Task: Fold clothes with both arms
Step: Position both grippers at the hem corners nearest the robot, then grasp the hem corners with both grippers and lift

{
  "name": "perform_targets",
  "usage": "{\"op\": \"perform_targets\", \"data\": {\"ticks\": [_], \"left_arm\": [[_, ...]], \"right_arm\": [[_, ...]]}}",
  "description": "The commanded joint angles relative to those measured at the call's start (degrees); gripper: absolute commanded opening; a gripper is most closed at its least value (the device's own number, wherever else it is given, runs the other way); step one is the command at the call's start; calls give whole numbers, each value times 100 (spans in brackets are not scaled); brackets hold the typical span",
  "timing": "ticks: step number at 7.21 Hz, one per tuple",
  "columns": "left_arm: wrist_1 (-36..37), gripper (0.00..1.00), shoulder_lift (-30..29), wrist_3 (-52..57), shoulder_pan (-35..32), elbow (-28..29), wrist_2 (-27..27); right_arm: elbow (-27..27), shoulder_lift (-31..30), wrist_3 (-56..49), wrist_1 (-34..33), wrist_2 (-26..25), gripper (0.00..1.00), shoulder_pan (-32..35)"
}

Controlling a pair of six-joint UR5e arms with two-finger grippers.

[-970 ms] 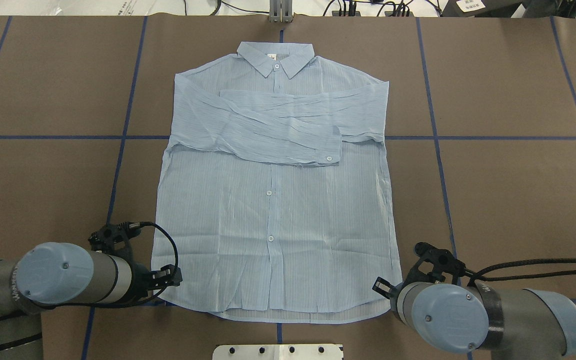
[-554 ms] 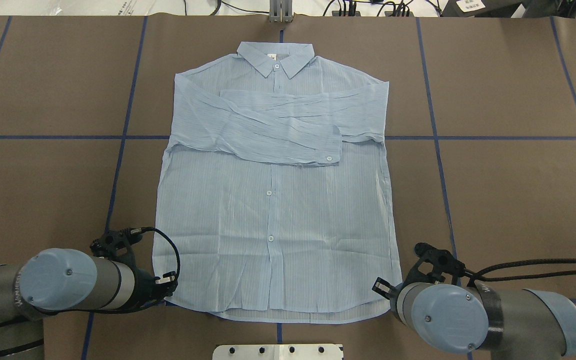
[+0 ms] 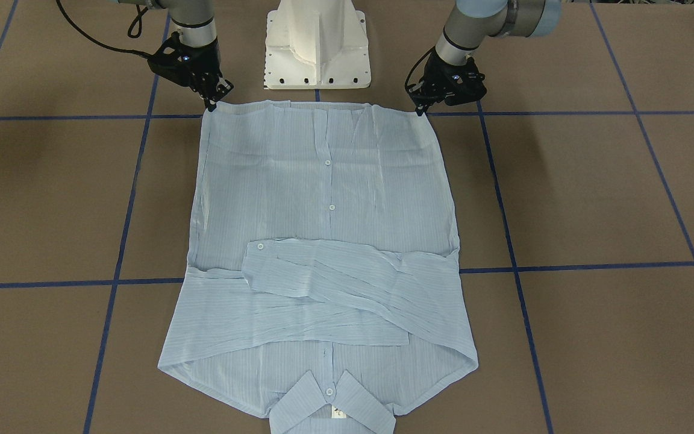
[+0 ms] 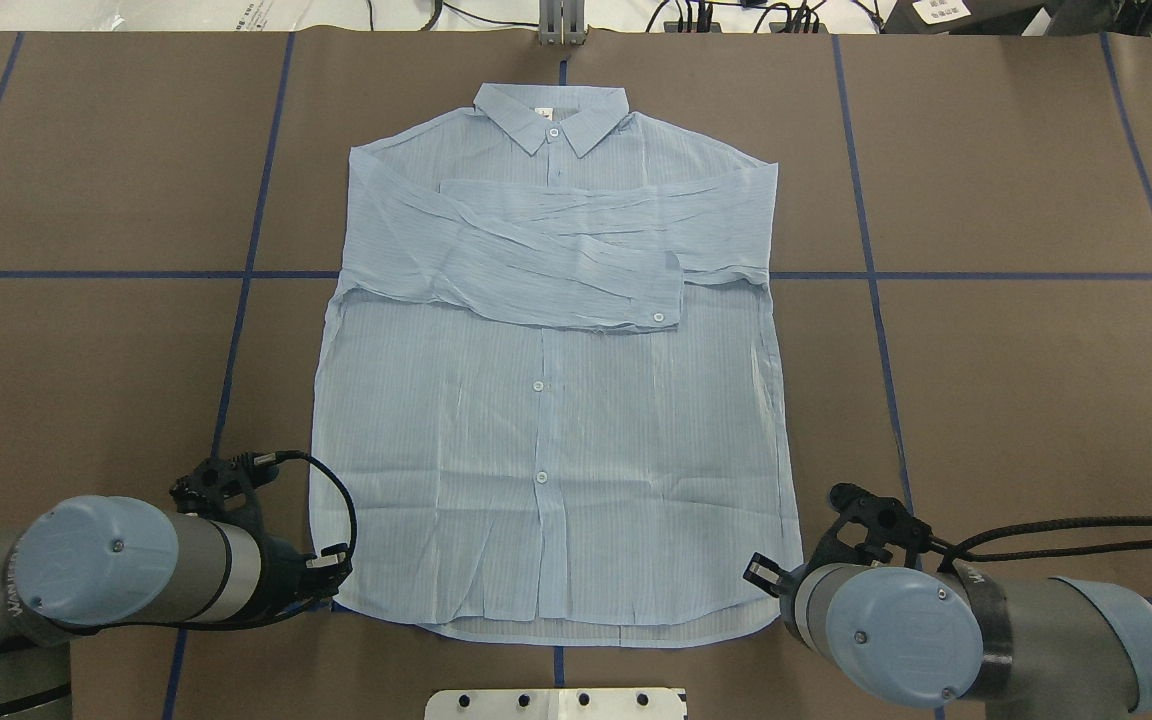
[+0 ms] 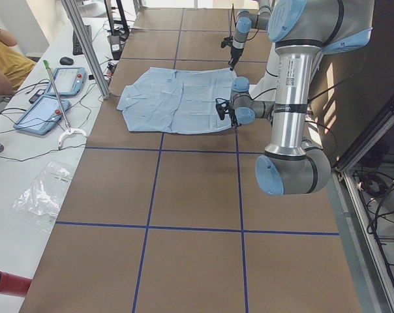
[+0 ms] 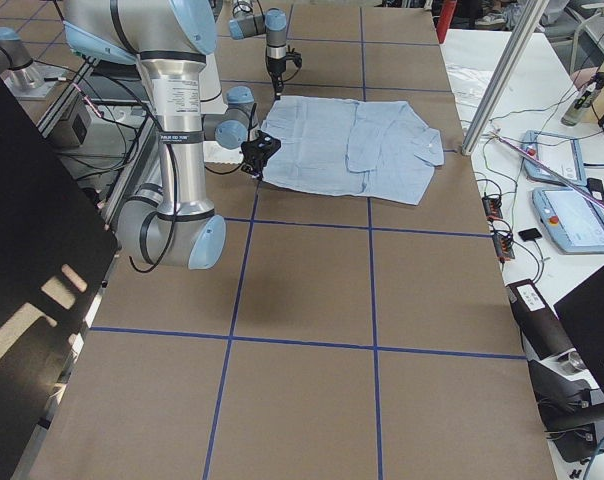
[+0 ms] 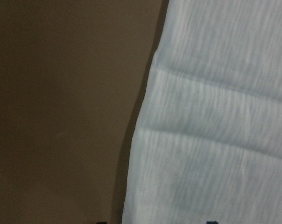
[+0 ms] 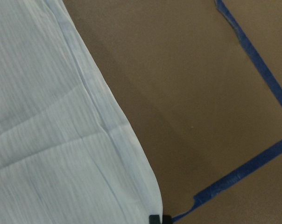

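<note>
The thin light-blue striped shirt (image 4: 546,440) is lying flat on the brown tabletop (image 4: 1016,380). At its hem corners: black left gripper (image 3: 421,108), jaws shut; black right gripper (image 3: 212,102), jaws cannot tell. You are needing matched pinches before lifting

Bright, even overhead light leaves soft shadows on the table (image 3: 594,199); exterior views are sharp (wrist views dimmer), and the shirt (image 7: 215,116) seems blurred at the left wrist.
</note>
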Motion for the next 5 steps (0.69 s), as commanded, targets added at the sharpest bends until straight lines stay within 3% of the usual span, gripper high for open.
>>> {"op": "perform_targets", "data": {"ticks": [1, 3, 4, 5], "left_arm": [[234, 0, -50, -7, -137, -553, -38], [242, 0, -338, 71, -961, -643, -196], [251, 0, -566, 11, -1469, -574, -684], [243, 0, -612, 1, -1788, -582, -767]], "right_arm": [[277, -6, 40, -40, -118, 0, 224], [558, 12, 14, -41, -119, 0, 838], [637, 90, -12, -41, -119, 0, 1154], [682, 143, -39, -23, -102, 0, 1497]]}}
